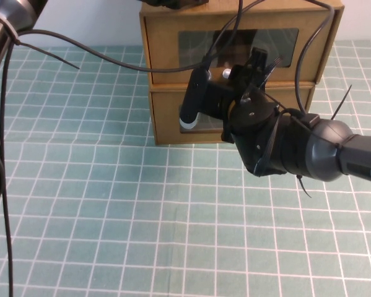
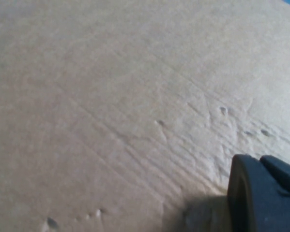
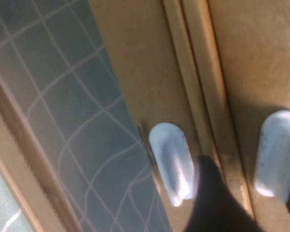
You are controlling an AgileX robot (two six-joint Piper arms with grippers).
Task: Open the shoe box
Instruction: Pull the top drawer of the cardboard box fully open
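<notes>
nearest us lies the green mat (image 1: 142, 235), a plain grid. past it, far and centre, the box (image 1: 166, 80) stands, two brown panels stacked, each with a dark window. the right gripper (image 3: 223, 157) reaches in from the right and is up against the box front. its white pads (image 3: 171, 162) are spread apart, astride the seam between the panels, and grip nothing that we can see. the left gripper (image 2: 263, 193) sits close over plain cardboard — whether it is closed or not, we cannot tell.

Black arm (image 1: 315, 151), trailing black cables (image 1: 111, 59), white-padded tool (image 3: 223, 159)
</notes>
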